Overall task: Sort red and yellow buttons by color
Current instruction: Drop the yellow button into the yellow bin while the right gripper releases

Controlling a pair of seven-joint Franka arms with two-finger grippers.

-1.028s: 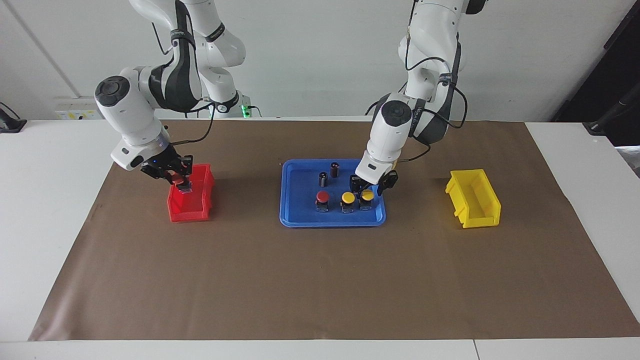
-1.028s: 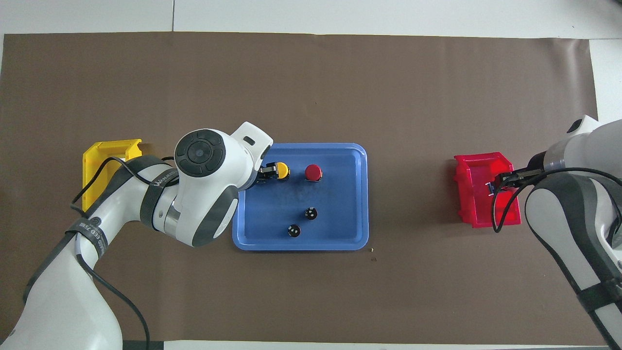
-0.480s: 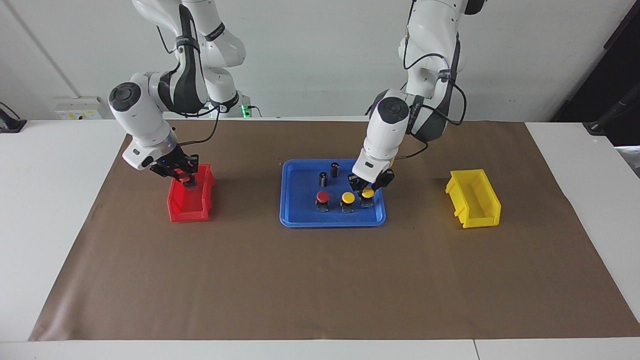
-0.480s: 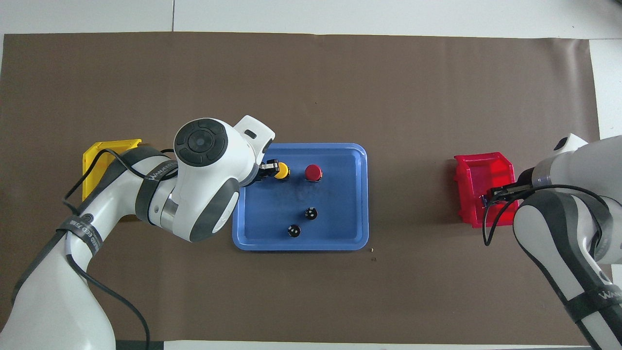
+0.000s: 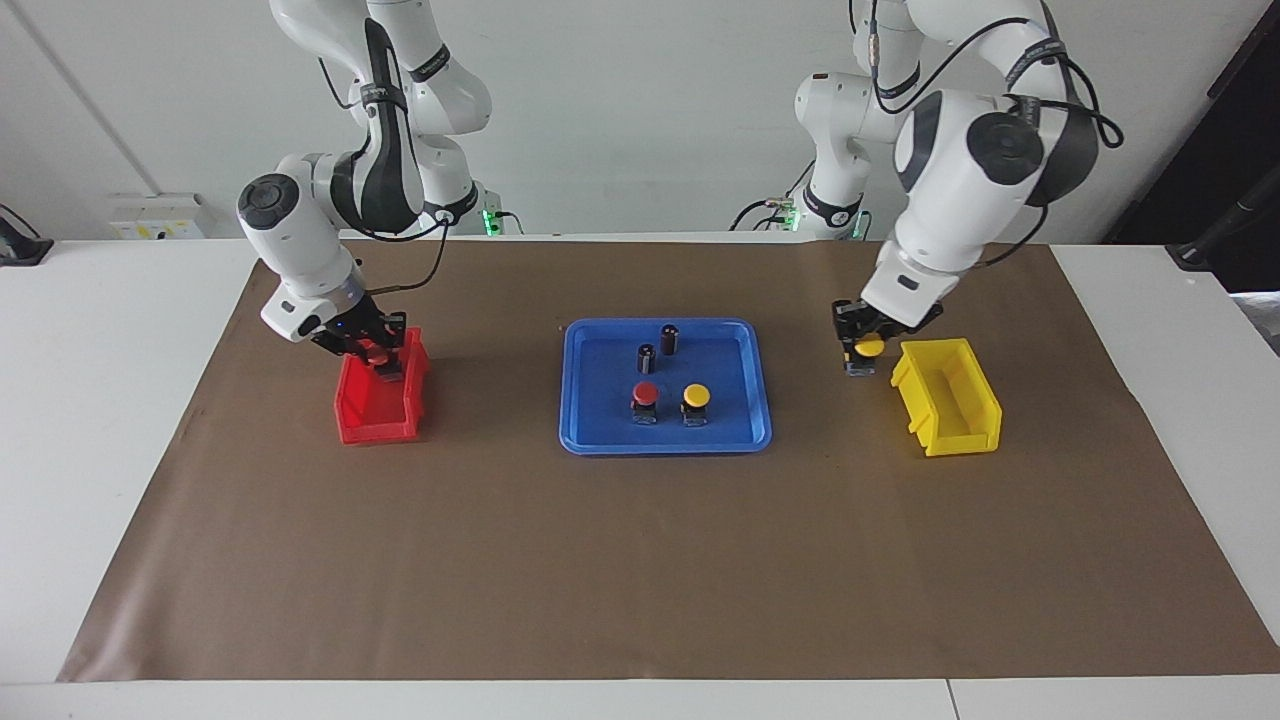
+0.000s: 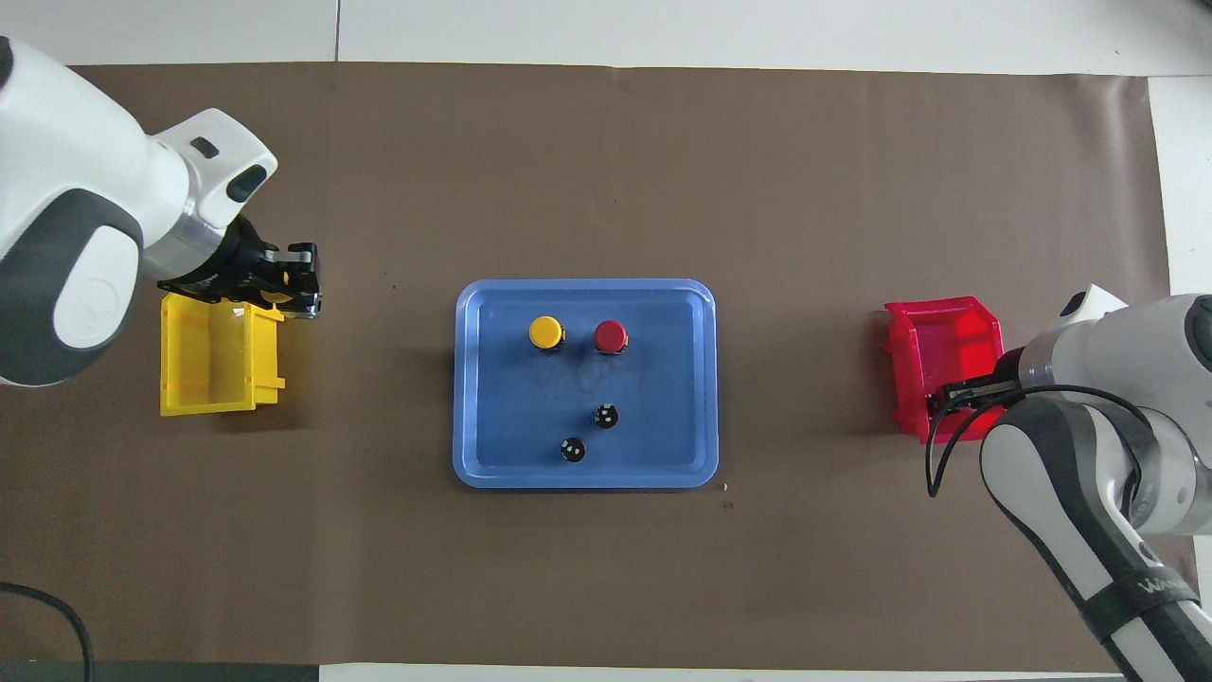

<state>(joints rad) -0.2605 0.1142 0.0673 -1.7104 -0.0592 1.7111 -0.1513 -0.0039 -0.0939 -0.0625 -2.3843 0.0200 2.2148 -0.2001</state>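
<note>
My left gripper is shut on a yellow button and holds it in the air over the mat, just beside the yellow bin on its tray side; it also shows in the overhead view. My right gripper is shut on a red button over the red bin, at the end nearer to the robots. One red button and one yellow button stand side by side in the blue tray.
Two dark cylinders stand in the tray, nearer to the robots than the buttons. The yellow bin and the red bin show nothing inside in the overhead view. Brown paper covers the table.
My left gripper took a yellow button out of the tray and carried it to the yellow bin. My right gripper came down a little over the red bin with the red button.
</note>
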